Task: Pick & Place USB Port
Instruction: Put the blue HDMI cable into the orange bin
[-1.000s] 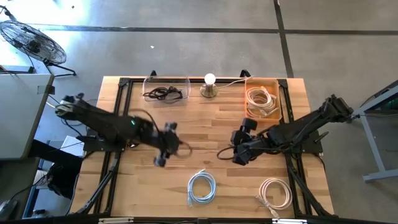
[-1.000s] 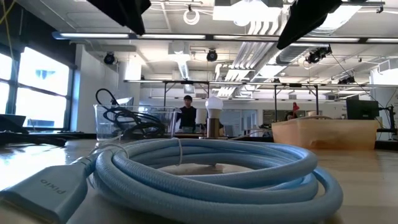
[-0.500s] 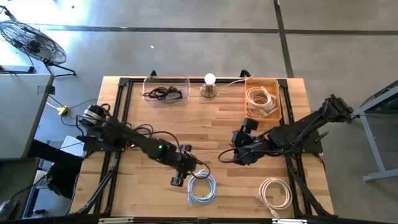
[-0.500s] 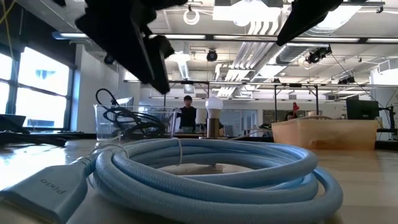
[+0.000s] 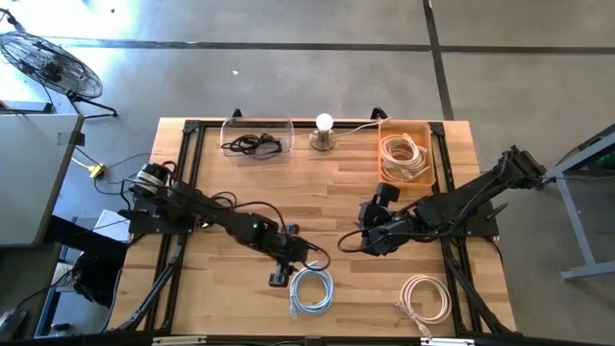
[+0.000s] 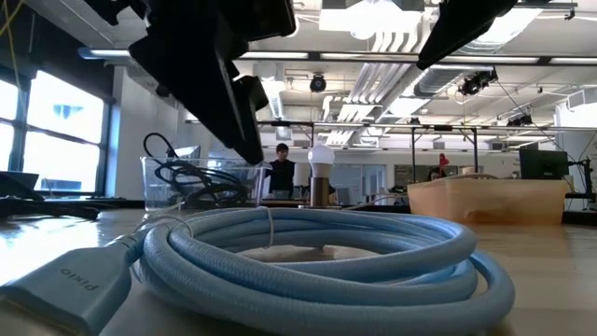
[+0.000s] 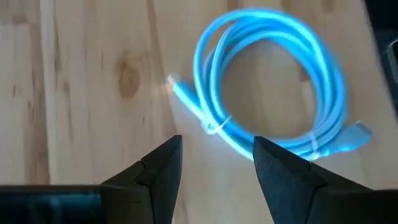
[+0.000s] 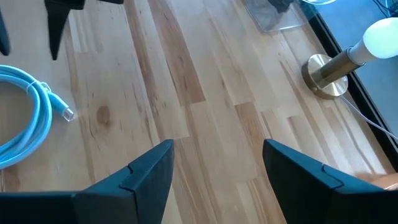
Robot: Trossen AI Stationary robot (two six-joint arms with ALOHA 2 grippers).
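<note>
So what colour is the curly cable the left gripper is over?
Light blue coiled cable; the left wrist view shows it best.

"PINIO"-like embossed lettering on the blue cable's connector [image 6: 70, 280], low view.

Blue cable coil [image 6: 308, 266]: cut off by the low view's lower edge; its plug end [image 6: 65, 280] shows near the corner.
Cream cable coil [image 5: 424, 298] at the surface's near right corner: plug type too small to tell.
Black cable [image 5: 252, 145] in the clear tray [image 5: 235, 126]: a tangle, connectors too small to tell.
Left arm's fingers [image 6: 244, 119]: only a dark silhouette in the low view, tips hidden.
Person [image 6: 281, 169] in the room behind: distant, partly hidden by the table.
</note>
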